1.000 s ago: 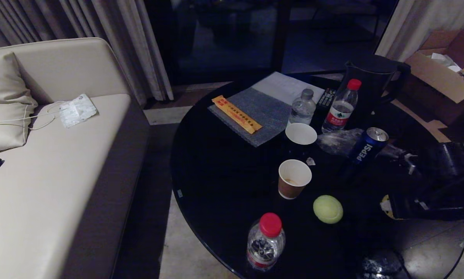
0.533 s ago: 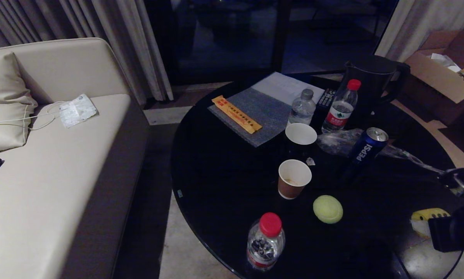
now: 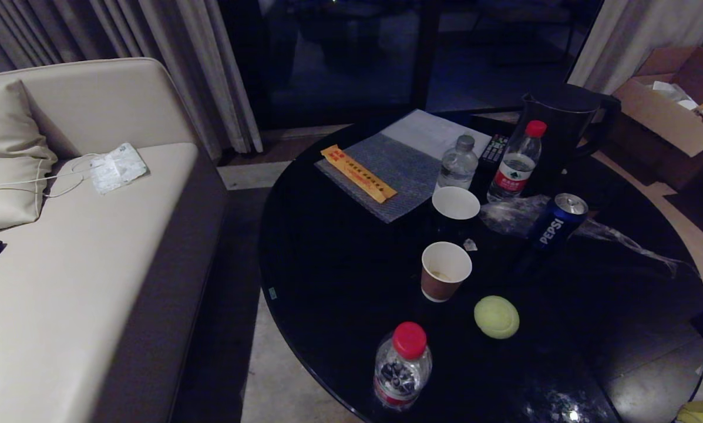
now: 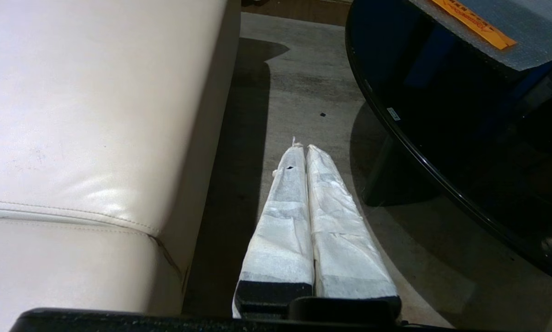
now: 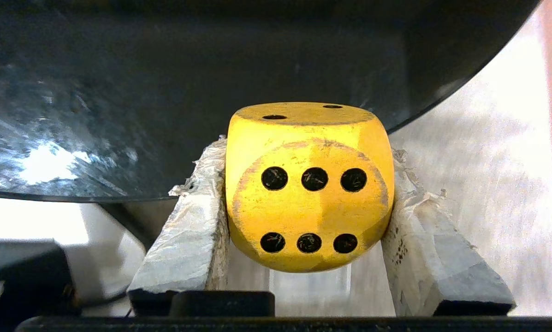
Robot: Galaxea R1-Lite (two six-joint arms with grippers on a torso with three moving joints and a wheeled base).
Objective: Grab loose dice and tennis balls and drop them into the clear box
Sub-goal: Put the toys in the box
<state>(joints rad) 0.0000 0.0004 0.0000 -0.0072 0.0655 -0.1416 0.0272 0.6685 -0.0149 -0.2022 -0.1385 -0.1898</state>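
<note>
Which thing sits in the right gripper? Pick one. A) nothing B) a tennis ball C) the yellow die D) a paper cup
C: the right gripper is clamped on the yellow die, six pips facing the wrist camera, while the tennis ball lies on the table.

yellow die (image 5: 309, 193) black pips; yellow-green tennis ball (image 3: 496, 317); glossy black table (image 3: 339, 276); blue pepsi can (image 3: 554, 226).
</note>
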